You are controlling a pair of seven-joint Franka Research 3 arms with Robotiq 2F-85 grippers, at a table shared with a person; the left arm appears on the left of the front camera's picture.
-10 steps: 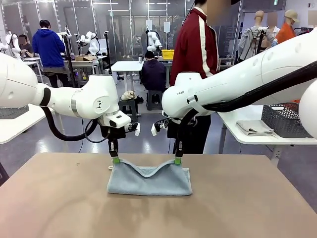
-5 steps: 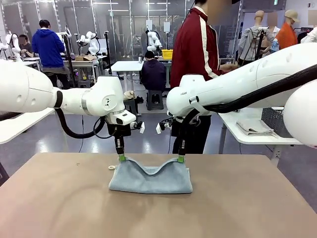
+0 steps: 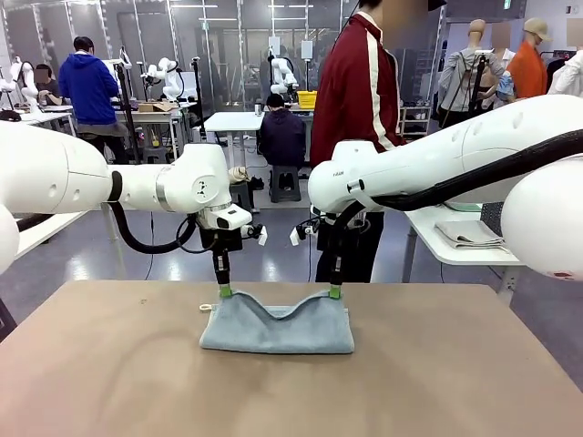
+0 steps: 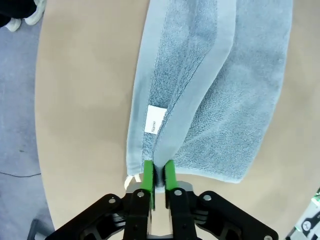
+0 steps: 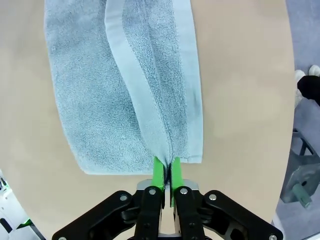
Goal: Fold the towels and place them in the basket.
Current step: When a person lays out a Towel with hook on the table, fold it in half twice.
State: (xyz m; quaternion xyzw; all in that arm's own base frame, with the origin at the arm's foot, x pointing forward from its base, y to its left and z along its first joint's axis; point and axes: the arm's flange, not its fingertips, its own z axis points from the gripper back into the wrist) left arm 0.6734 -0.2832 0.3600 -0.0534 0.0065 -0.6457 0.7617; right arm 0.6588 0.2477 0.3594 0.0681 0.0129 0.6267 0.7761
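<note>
A grey-blue towel [image 3: 278, 328] lies folded on the brown table [image 3: 109, 364], its far edge lifted at both corners and sagging in the middle. My left gripper [image 3: 224, 291] points down and is opening at the towel's far left corner. In the left wrist view the left gripper [image 4: 159, 177] is opening around the doubled edge of the towel [image 4: 225, 100] beside a white label [image 4: 155, 120]. My right gripper [image 3: 334, 292] is opening at the far right corner. The right wrist view shows the right gripper [image 5: 166, 172] opening around the towel [image 5: 95, 90]. The basket [image 3: 489, 217] is a dark sliver behind my right arm.
A person in a red jacket [image 3: 360, 91] stands beyond the table's far edge. A white side table [image 3: 455, 255] at the right carries a folded grey cloth [image 3: 466, 235]. Bare tabletop surrounds the towel on all sides.
Both grippers have shifted slightly to the right with the towel's corners still between their pads. The towel's body has stayed on the table.
</note>
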